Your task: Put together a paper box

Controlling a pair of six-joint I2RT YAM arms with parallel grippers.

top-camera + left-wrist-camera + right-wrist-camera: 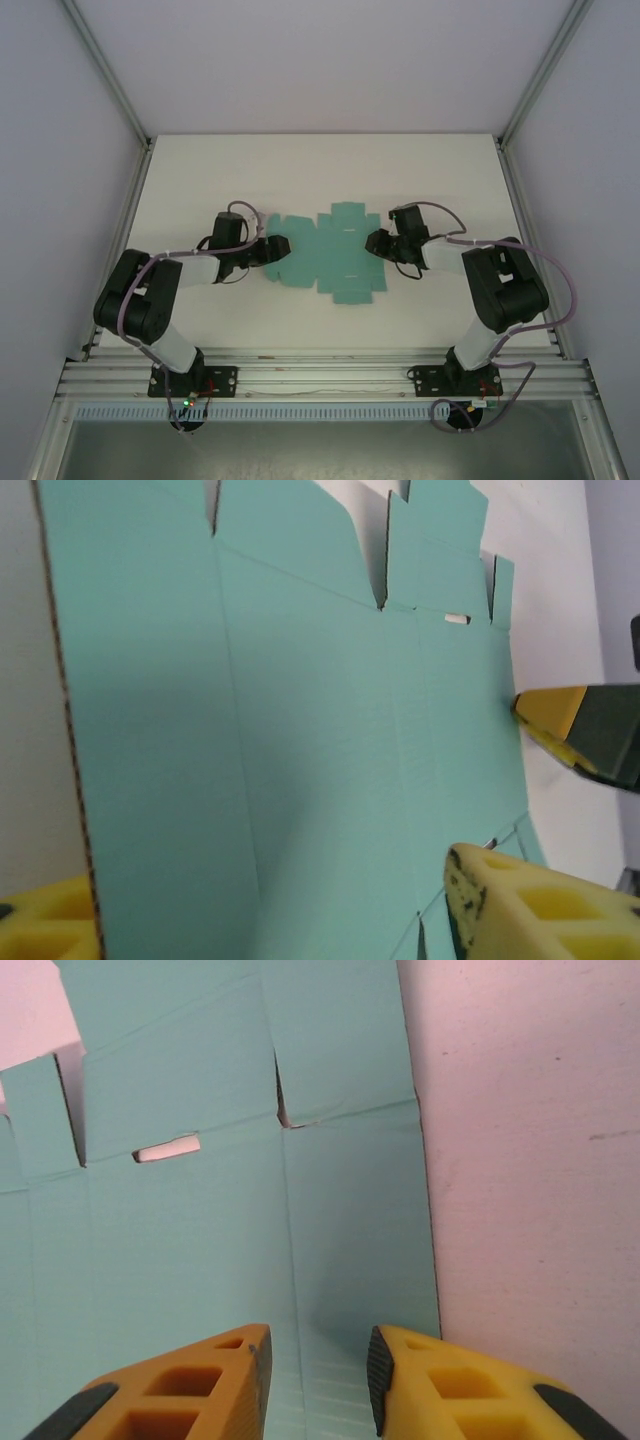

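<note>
Jaws of my left gripper (pixel 272 248) stand wide apart, and the paper box (pixel 335 252), a flat teal sheet, runs between them. Jaws of my right gripper (pixel 318 1345) stand narrowly apart over the sheet's edge, which spreads ahead of their tips.

Between your right jaws, the paper box (pixel 200 1240) is thin teal card, matt and smooth, with faint ribbing near the tips. The fingers (pixel 470 1390) look like matt yellow plastic with dark edging. Just outside them, the table (pixel 530 1160) is matt white and faintly speckled.
</note>
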